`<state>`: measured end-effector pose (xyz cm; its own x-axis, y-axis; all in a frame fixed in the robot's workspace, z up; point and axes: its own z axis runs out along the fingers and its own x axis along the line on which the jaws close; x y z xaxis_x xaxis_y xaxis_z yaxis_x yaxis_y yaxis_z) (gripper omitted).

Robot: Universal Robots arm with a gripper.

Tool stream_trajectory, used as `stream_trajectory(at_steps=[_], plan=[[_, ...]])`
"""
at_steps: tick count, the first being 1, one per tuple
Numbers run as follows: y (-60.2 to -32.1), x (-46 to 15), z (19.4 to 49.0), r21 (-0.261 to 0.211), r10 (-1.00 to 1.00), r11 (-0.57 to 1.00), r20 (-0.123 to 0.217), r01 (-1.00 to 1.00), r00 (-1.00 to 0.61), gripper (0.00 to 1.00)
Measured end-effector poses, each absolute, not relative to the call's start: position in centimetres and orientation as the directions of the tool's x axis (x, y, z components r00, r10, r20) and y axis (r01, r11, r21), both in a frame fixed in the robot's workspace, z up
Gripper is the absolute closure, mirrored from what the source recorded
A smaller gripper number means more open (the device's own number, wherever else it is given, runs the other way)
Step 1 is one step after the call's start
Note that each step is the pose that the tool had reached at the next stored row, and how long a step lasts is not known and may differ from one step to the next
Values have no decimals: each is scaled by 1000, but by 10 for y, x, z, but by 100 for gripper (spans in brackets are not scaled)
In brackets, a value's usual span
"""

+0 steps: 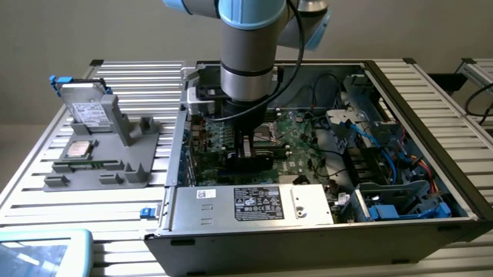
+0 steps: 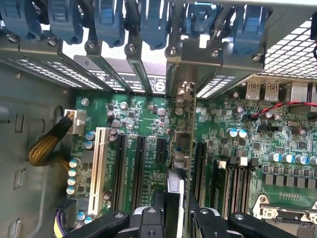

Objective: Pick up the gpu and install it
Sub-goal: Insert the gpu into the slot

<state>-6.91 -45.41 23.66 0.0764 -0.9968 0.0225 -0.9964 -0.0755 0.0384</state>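
— Looking down into the open computer case point(image 1: 431, 173), what do you see under the arm?
— Its gripper point(image 1: 248, 151) hangs low over the green motherboard point(image 1: 297, 138), pinching the gpu point(image 2: 179, 163) between its black fingers point(image 2: 148, 223). In the wrist view the card stands on edge along an expansion slot, its bracket end up against the rear wall beneath the blue slot latches point(image 2: 153, 22).
— And around the case?
— It lies on a table of ribbed aluminium slats point(image 1: 123, 196). Toward the exterior view's left, a grey parts holder point(image 1: 108, 167) carries a silver drive point(image 1: 89, 107) standing upright and a processor chip point(image 1: 80, 148) lying flat. The labelled power supply point(image 1: 254, 205) sits along the case's near side. Behind is a plain beige wall point(image 1: 92, 29).
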Motion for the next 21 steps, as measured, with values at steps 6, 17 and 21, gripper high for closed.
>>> stream_trajectory(at_steps=[6,17,21], plan=[[-454,-70,236,37,-996,-80,23,-996,81,73],[-454,-70,235,37,-996,-80,23,-996,81,73],[-454,-70,235,37,-996,-80,23,-996,81,73]])
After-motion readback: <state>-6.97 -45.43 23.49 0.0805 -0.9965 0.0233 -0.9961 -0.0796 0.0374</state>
